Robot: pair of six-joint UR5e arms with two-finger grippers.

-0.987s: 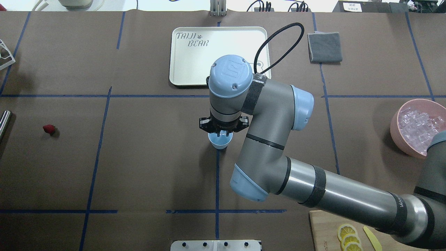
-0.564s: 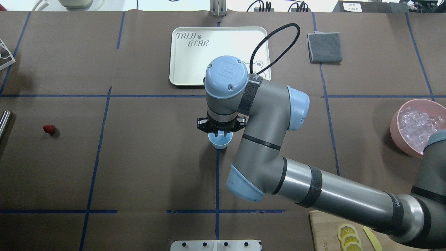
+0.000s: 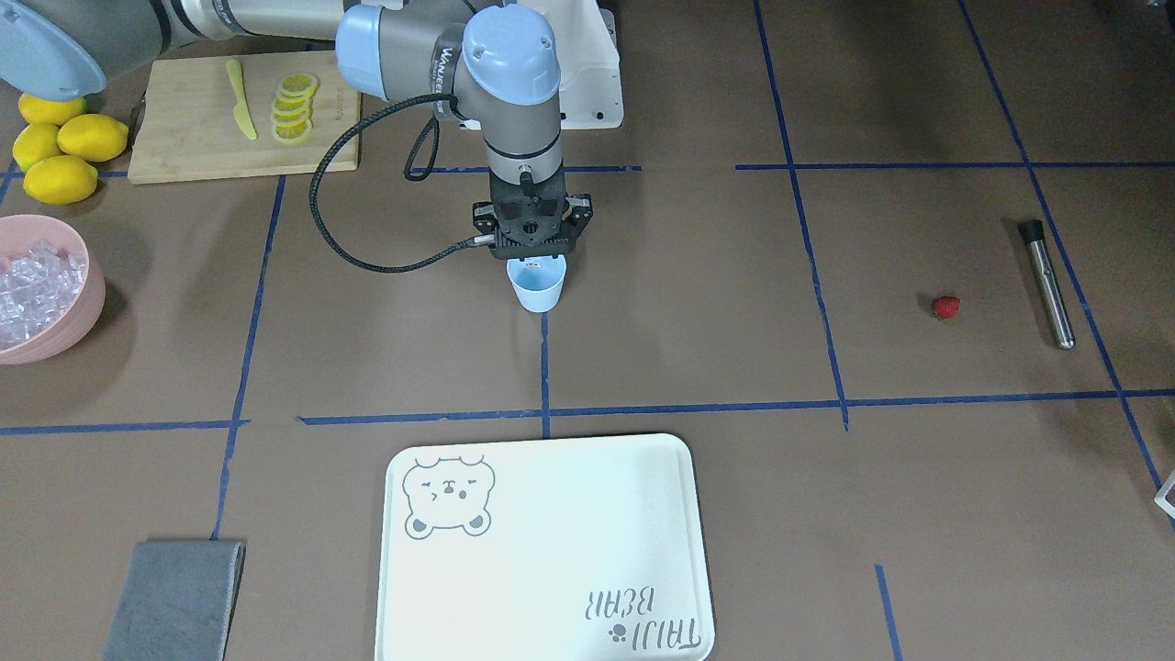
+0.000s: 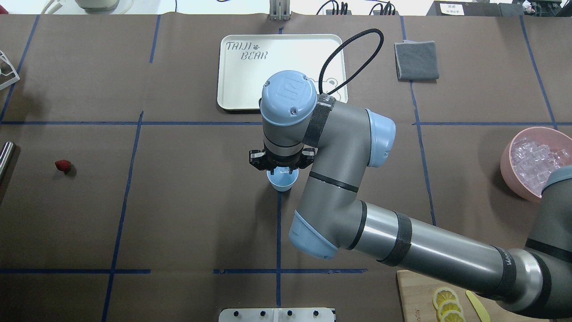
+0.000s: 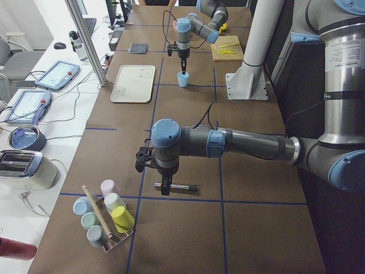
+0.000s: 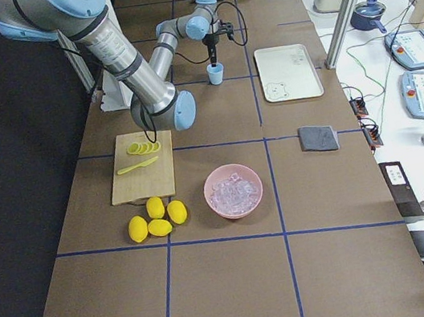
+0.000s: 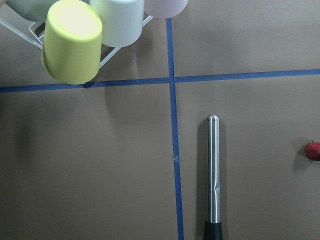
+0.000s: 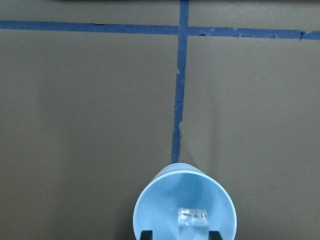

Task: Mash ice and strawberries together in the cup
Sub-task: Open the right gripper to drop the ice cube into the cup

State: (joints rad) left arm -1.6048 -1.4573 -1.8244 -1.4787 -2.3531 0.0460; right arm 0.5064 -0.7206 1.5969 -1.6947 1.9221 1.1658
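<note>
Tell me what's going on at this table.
The right gripper hangs open just over the pale blue cup at the table's middle, and one clear ice cube shows inside the cup. The pink bowl holds more cubes. The strawberry lies loose on the table, not yet in the cup. The left gripper hovers near it over a metal muddler; whether it is open cannot be told.

The right arm [image 6: 145, 72] reaches along the bench [image 6: 233, 285]. The right claw [image 6: 214, 60] points down just above the pale blue cup [image 6: 216, 75], which stands upright near the white tray [image 6: 287, 73]. Closer in, a pink bowl [image 6: 209, 199] holds ice cubes [image 6: 234, 191]. Beside it lie four whole lemons [image 6: 157, 219] and a wooden cutting board [image 6: 140, 188] carrying lemon slices [image 6: 143, 147] and a yellow knife [image 6: 138, 166]. A grey cloth [image 6: 318, 137] lies apart.
</note>
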